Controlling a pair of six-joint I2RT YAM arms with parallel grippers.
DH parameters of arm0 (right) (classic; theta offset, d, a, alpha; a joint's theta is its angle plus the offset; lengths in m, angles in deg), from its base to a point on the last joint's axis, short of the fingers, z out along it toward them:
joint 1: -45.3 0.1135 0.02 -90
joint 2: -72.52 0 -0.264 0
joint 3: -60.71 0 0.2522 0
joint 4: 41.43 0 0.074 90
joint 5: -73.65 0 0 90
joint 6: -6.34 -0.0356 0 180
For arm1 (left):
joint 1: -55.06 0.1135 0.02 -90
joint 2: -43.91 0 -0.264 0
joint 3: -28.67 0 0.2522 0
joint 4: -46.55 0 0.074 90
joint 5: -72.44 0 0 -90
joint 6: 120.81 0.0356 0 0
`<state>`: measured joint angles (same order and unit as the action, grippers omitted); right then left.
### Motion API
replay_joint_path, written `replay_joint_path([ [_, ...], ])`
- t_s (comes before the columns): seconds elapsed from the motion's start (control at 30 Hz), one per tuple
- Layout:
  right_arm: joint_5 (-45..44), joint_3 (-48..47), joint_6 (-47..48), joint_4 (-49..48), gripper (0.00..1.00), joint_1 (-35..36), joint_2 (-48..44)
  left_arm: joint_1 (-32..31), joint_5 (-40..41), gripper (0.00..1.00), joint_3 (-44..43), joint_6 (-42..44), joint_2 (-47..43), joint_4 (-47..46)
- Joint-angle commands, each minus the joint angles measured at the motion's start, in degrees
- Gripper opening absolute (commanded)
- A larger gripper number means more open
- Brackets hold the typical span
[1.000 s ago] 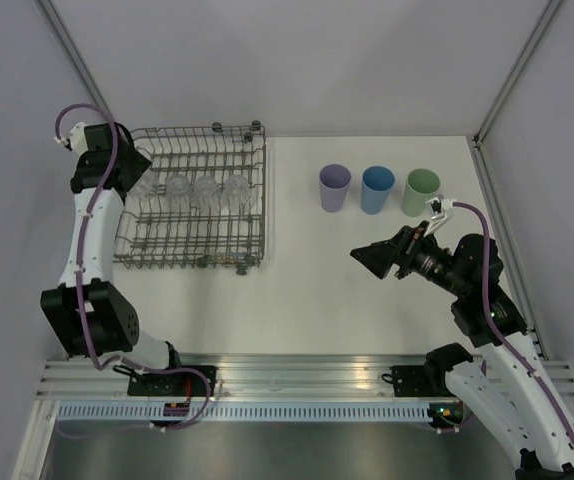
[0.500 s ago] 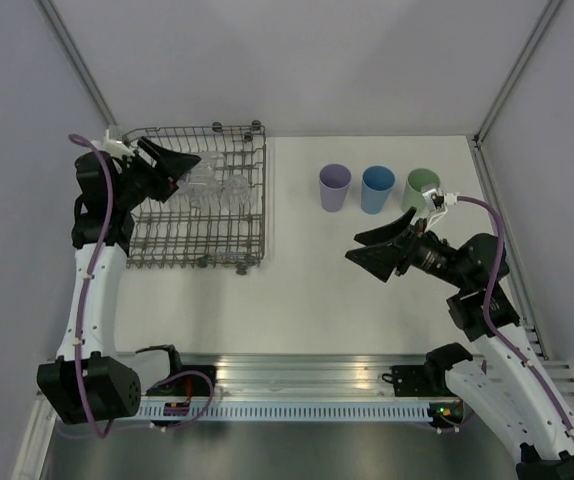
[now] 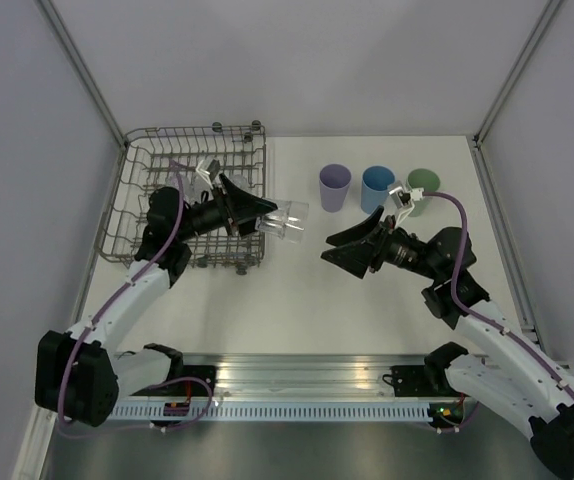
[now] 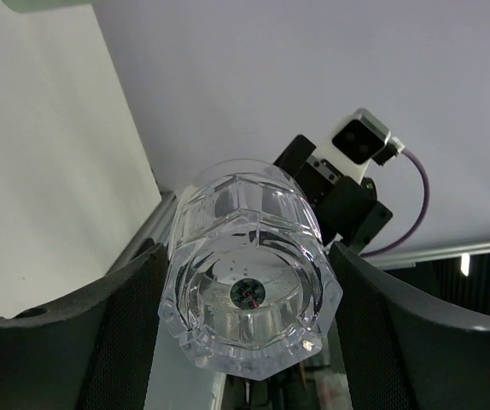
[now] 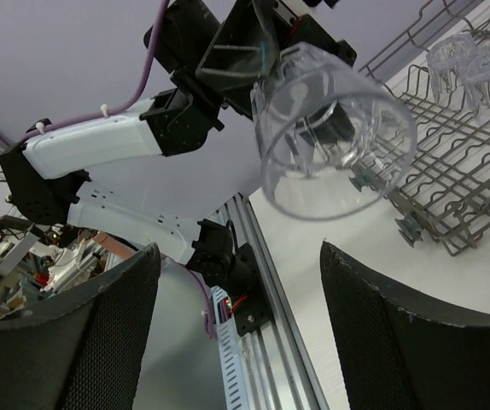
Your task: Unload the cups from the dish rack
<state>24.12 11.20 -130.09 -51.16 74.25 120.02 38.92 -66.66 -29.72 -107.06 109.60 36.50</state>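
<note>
Now you are holding the clear cup [image 3: 289, 221] sideways in the left gripper [image 3: 267, 212] at frame centre, so be lining the open right gripper [image 3: 329, 248] squarely around its mouth.

Grey dish rack [image 3: 127, 210]; lilac cup [image 3: 334, 187], blue cup [image 3: 377, 188], green cup [image 3: 425, 180] — clear cup [image 3: 287, 220].

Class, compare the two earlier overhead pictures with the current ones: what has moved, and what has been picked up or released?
The left gripper lifted a clear cup out of the dish rack and swung it right, past the rack's edge, holding it sideways. The right gripper moved left towards it, jaws open. The lilac cup, blue cup and green cup kept their row on the table.
</note>
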Motion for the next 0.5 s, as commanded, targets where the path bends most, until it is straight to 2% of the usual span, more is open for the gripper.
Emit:
replay_joint_path([
  [0.0,-2.7,0.8,0.6,-8.5,0.79,1.3,0.9,-4.5,1.4,0.02,2.5,-7.8,0.5,-12.9],
  [0.07,-2.8,0.6,0.6,-9.5,0.76,2.6,2.2,-7.8,2.3,0.02,3.7,-9.4,2.9,-14.8],
  [0.23,-5.7,-0.5,2.2,-7.8,0.68,5.4,4.0,-12.2,2.1,0.02,6.6,-16.8,9.4,-30.3],
  [0.27,-5.8,-0.5,2.3,-7.8,0.65,5.7,4.1,-12.9,2.1,0.02,6.7,-17.4,11.1,-31.5],
  [0.3,-6.0,-0.6,2.3,-7.6,0.54,5.9,4.2,-13.2,2.2,0.02,6.9,-18.0,11.7,-33.2],
  [0.4,-6.4,-0.6,2.7,-6.2,0.37,6.3,3.4,-13.6,2.3,0.02,7.1,-17.7,12.8,-33.7],
  [0.47,-7.9,-0.6,3.5,-4.1,0.36,6.4,2.8,-13.6,2.7,0.02,7.2,-17.4,12.6,-33.4],
])
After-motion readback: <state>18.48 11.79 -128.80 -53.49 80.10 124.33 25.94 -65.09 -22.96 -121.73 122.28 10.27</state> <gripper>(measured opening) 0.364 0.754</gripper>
